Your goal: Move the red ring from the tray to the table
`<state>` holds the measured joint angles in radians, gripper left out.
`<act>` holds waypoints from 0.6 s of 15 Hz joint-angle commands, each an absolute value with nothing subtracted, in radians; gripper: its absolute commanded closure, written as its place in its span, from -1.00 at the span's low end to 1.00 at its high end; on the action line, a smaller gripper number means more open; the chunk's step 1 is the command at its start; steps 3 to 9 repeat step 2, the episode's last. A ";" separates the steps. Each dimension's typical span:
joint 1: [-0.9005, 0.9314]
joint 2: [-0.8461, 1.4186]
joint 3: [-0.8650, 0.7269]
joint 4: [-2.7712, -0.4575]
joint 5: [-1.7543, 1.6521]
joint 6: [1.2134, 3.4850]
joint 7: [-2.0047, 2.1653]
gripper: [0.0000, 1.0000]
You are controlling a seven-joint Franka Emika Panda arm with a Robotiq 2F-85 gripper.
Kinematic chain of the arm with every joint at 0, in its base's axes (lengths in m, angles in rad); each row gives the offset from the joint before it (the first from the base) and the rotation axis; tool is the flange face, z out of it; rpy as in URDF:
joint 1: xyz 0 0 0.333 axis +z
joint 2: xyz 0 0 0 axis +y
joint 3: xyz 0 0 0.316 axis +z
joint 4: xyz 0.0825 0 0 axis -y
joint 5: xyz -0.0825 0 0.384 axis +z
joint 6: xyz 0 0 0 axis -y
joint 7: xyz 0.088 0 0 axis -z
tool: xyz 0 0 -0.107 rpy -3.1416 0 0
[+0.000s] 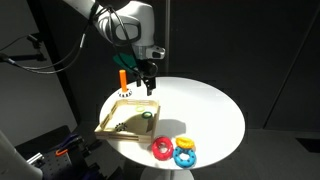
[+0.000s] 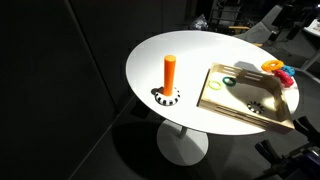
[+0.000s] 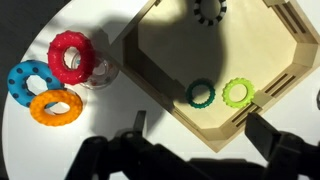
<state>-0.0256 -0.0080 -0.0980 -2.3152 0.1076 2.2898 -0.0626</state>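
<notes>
The red ring (image 3: 70, 55) lies on the white table (image 3: 112, 115), just outside the wooden tray (image 3: 150, 80), next to a blue ring (image 3: 28, 78) and an orange ring (image 3: 55, 105). It also shows in both exterior views (image 1: 162, 148) (image 2: 284, 71), beside the tray (image 1: 105, 125) (image 2: 240, 112). My gripper (image 3: 200, 135) is open and empty. It hangs above the tray's edge (image 1: 148, 78), apart from the red ring. The gripper is out of view in an exterior view.
Inside the tray lie a dark green ring (image 3: 200, 94), a light green ring (image 3: 237, 93) and a black toothed ring (image 3: 208, 10). An orange peg (image 1: 122, 80) (image 2: 169, 75) stands upright on the table beyond the tray. The round table's edge (image 1: 235, 135) runs close to the rings.
</notes>
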 commanded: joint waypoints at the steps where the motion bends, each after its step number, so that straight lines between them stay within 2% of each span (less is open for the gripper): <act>1: -0.039 -0.016 -0.085 -2.314 0.107 2.271 -0.063 -1.00; 9: -0.039 -0.024 -0.085 -2.314 0.107 2.260 -0.063 -1.00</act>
